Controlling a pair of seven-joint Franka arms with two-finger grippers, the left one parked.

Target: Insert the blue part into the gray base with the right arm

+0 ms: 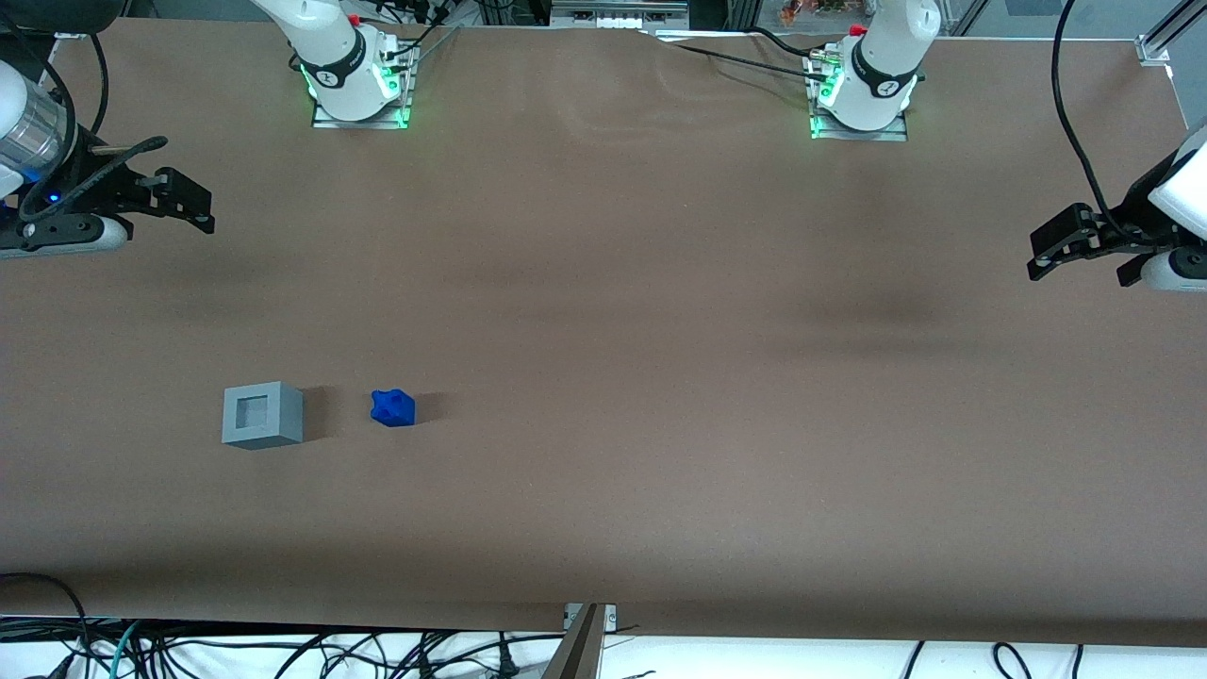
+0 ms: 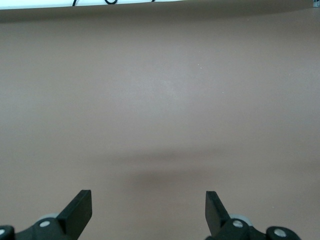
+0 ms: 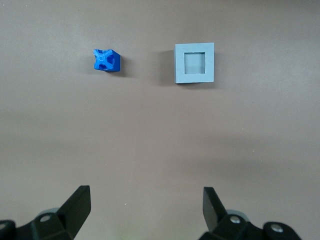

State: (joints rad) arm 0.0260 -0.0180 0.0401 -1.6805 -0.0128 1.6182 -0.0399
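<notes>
The blue part [image 1: 393,408] [image 3: 106,60] lies on the brown table, a short gap from the gray base [image 1: 263,415] [image 3: 194,63]. The base is a light-gray cube with its square recess facing the front camera. My right gripper [image 1: 193,201] [image 3: 146,200] hangs above the table at the working arm's end, farther from the front camera than both objects and well apart from them. Its fingers [image 3: 78,202] stand wide open with nothing between them.
Two arm bases [image 1: 356,80] [image 1: 863,90] are bolted at the table's edge farthest from the front camera. Loose cables [image 1: 283,651] lie along the near edge. The brown table [image 1: 660,377] spreads wide toward the parked arm's end.
</notes>
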